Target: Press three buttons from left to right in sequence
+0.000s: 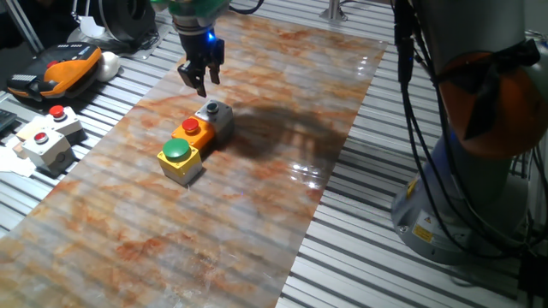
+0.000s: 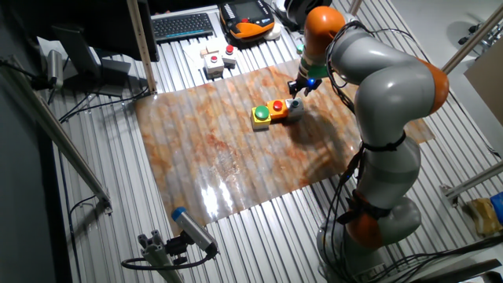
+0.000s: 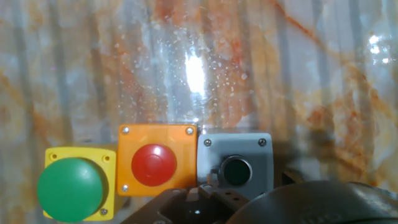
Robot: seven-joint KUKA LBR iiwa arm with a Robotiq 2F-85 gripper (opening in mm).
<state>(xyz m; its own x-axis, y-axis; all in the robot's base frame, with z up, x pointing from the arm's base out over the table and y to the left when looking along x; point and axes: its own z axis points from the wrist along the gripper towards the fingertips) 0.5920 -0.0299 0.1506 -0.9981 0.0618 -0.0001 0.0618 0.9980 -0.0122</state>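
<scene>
Three button boxes stand in a row, touching, on the marbled mat (image 1: 257, 205). The yellow box with green cap (image 1: 177, 154) (image 2: 261, 115) (image 3: 70, 190) is at the left end. The orange box with red cap (image 1: 192, 128) (image 2: 277, 108) (image 3: 153, 165) is in the middle. The grey-white box with small dark-green cap (image 1: 214, 113) (image 2: 294, 106) (image 3: 236, 170) is at the right end. My gripper (image 1: 202, 85) (image 2: 301, 85) hangs in the air just above and behind the grey box, touching nothing. Its body fills the bottom of the hand view (image 3: 205, 208). The fingertip gap does not show.
Two pale beige boxes with red caps (image 1: 43, 139) (image 2: 214, 61) stand off the mat on the slatted table. An orange-black pendant (image 1: 64, 68) (image 2: 247, 20) and a keyboard (image 2: 182, 25) lie beyond. My arm's base (image 1: 479, 180) stands beside the mat.
</scene>
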